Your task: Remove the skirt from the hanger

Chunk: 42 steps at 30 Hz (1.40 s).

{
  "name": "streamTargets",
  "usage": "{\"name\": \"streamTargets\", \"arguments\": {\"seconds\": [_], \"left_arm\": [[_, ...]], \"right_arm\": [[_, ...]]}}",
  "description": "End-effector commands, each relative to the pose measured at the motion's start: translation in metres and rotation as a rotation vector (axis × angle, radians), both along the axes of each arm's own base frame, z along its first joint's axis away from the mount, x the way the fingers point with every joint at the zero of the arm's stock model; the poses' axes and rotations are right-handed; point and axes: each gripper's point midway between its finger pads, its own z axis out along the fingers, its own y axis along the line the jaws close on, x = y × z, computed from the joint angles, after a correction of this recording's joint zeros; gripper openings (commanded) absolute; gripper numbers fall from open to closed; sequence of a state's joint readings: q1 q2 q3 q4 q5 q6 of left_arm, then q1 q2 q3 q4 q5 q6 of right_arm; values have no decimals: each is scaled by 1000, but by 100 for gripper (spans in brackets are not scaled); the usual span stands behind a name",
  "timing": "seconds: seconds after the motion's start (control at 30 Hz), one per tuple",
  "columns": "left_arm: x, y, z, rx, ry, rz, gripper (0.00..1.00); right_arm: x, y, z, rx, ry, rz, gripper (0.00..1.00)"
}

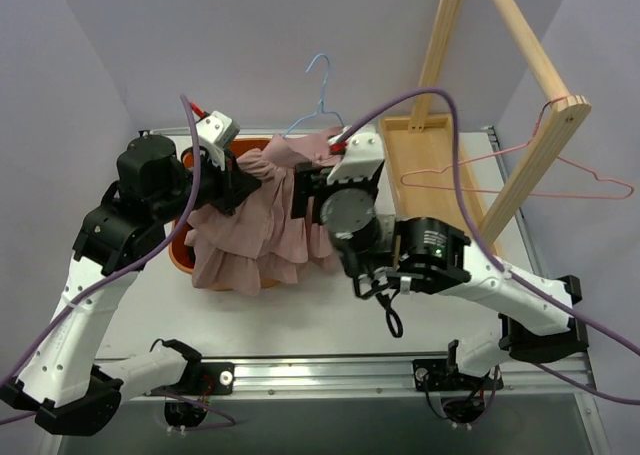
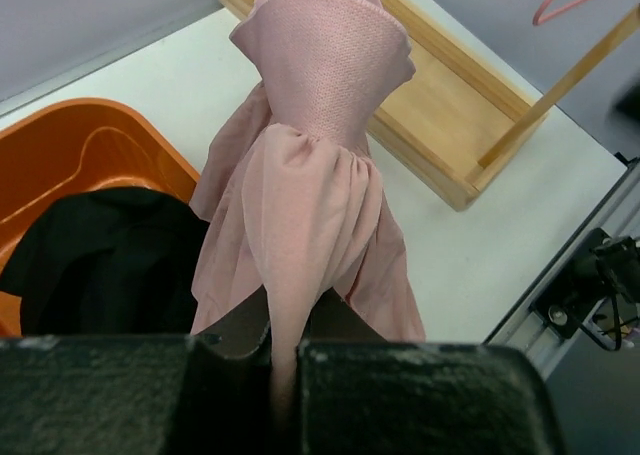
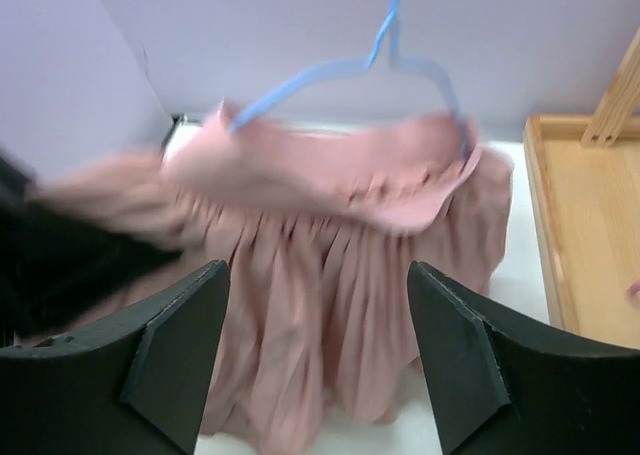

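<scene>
The skirt [image 1: 262,237] runs lengthwise from its waistband, on the blue hanger [image 1: 321,93] above the tabletop [image 1: 330,320], down to a ruffled hem spread toward the near left. There it hangs in the air above the orange bin [image 1: 182,257]. The hanger's hook points up and away from the arms.

The left arm rises from its base, bends at the elbow and reaches in from the left. Its wrist camera shows the left gripper [image 2: 285,395] pressed together on a fold of the pink fabric, which stretches taut from there up to the waistband. The right arm folds in across the middle, with its wrist turned toward the garment. The right gripper [image 3: 318,360] is spread wide, and the pleats hang just in front of the gap; its fingers [image 3: 175,360] hold nothing.

The cloth is dusty pink, with a smooth waistband and gathered tiers below. It is blurred in the right wrist view. A black garment [image 2: 100,265] sits in the bin. To the right are a wooden rack [image 1: 520,105] and a pink hanger [image 1: 560,170].
</scene>
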State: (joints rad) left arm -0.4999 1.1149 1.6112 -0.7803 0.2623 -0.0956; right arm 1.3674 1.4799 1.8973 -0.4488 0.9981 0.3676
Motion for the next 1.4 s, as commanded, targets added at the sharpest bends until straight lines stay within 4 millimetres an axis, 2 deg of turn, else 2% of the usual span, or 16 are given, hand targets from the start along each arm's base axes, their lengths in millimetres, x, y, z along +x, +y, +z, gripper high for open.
{"name": "streamTargets", "arguments": {"seconds": [0.0, 0.03, 0.07, 0.13, 0.17, 0.4, 0.53, 0.63, 0.8, 0.87, 0.9, 1.07, 1.17, 1.27, 1.3, 1.37], "left_arm": [[-28, 9, 37, -80, -108, -34, 2], [-33, 8, 31, -84, -100, -48, 2], [-43, 11, 37, -104, -127, -61, 2], [-52, 9, 33, -122, -117, -90, 2], [-59, 11, 34, -131, -125, -97, 2], [-79, 2, 27, -168, -112, -197, 2], [-86, -3, 24, -163, -102, -249, 2], [-86, -4, 24, -153, -108, -264, 2], [-90, -8, 29, -171, -118, -300, 2], [-90, -9, 31, -176, -121, -307, 2], [-90, -10, 32, -180, -124, -309, 2], [-87, -13, 35, -197, -126, -313, 2], [-86, -16, 37, -203, -127, -323, 2], [-86, -14, 37, -202, -130, -316, 2], [-86, -14, 37, -203, -130, -316, 2], [-86, -14, 35, -200, -126, -313, 2]], "right_arm": [[20, -29, 65, 75, -117, 37, 65], [28, -34, 65, 68, -112, 20, 62], [44, -48, 69, 79, -113, -25, 61], [54, -48, 75, 108, -103, 30, 61], [70, -56, 73, 107, -93, 7, 61], [96, -54, 64, 101, -52, 89, 71], [88, -44, 73, 124, -74, 192, 78], [88, -42, 70, 131, -70, 217, 85], [86, -30, 55, 116, -36, 281, 84], [83, -32, 55, 137, -43, 284, 84], [83, -32, 45, 125, -26, 284, 81], [76, -30, 36, 155, -8, 313, 72], [74, -33, 30, 164, -1, 304, 51], [72, -32, 26, 169, 7, 319, 45], [72, -31, 25, 167, 10, 320, 26], [74, -34, 26, 167, 13, 301, 0]]}}
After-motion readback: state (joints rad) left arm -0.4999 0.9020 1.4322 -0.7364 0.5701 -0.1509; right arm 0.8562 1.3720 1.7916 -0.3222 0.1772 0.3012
